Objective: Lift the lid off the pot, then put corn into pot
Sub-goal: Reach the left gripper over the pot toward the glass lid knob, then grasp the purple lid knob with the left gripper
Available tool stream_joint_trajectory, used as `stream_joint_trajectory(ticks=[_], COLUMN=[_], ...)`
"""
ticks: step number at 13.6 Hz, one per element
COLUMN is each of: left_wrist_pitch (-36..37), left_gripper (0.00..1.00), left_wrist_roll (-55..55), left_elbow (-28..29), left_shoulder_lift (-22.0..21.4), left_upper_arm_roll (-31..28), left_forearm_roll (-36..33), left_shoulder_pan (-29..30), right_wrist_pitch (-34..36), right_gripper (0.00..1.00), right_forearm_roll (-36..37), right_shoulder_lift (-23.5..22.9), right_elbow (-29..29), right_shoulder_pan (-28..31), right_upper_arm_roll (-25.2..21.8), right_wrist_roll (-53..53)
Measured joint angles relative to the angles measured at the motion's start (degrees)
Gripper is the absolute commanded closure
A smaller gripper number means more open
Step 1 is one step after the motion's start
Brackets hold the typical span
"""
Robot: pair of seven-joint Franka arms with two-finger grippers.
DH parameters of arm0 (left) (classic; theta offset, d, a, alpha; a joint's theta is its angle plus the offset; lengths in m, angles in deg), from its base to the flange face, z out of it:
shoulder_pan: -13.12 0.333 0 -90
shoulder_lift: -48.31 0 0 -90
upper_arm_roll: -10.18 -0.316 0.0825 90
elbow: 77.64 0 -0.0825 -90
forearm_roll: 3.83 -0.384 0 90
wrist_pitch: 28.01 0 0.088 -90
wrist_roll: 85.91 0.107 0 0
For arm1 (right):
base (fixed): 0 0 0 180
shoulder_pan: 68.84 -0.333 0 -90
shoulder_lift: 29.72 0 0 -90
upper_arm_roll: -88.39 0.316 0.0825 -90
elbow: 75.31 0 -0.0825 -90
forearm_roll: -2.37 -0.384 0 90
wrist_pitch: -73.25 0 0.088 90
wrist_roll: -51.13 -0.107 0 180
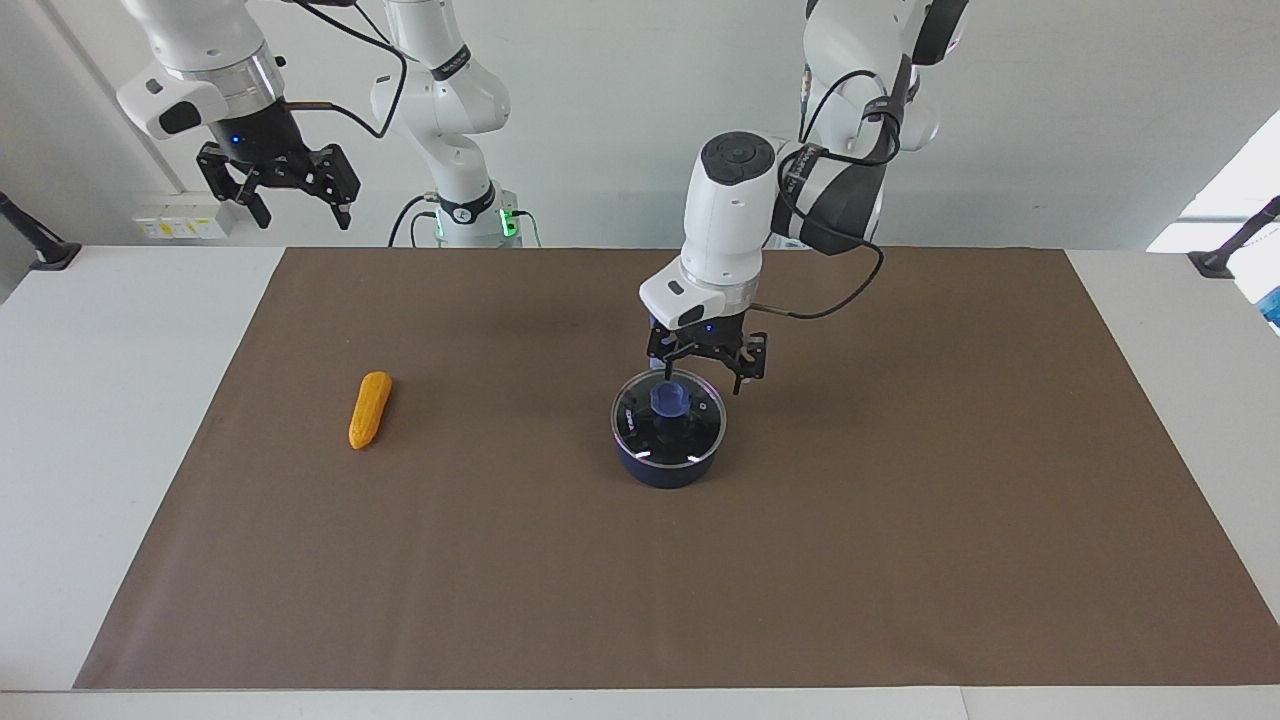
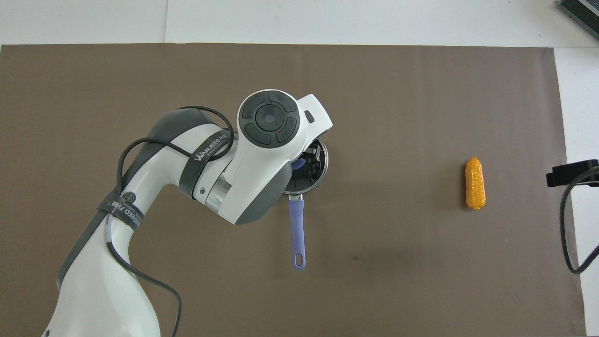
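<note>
The left end effector (image 1: 700, 372) hangs low over the pot (image 1: 667, 463), its dark fingers spread, one reaching down beside the blue knob (image 1: 669, 400) and nothing pinched between them yet. I read that as lining up to take the lid by its knob, the only part that offers a grip. The lid (image 1: 668, 420) sits flat on the pot, rim to rim, so the first step is not done. From overhead the arm's wrist covers part of the pot, and about half the lid (image 2: 319, 164) shows next to it. The pot's long handle (image 2: 296, 234) points back toward the robots (handy, since it leaves the knob free from above).

Out toward the right arm's end of the worktop, the corn (image 1: 370, 410) lies on the brown mat (image 1: 900, 560), well apart from the pot, with open space all round it for a pick. The right end effector (image 1: 280, 185) waits high up at that end, fingers apart and empty.

Writing? A dark strap on the left arm reads "WANJEED" in white (image 2: 211, 145); the other strap's text is too wrapped to read whole.
</note>
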Motion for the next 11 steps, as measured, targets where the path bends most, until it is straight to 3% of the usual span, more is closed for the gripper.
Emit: stream_joint_trajectory(ticks=[11], left_wrist_pitch=[-3.22], left_gripper=[0.00], left_wrist_roll=[-6.51], left_elbow=[1.14], left_shoulder_lift=[3.53], left_upper_arm_roll=[-0.08], left_forearm_roll=[-1.30], left_shoulder_pan=[-2.14], right_wrist_pitch=[0.00], right_gripper=[0.00], right_forearm_roll=[0.00], right_shoulder_lift=[0.00], right_elbow=[0.00], right_shoulder_pan=[0.00], right_upper_arm_roll=[0.00], right_wrist_roll=[0.00])
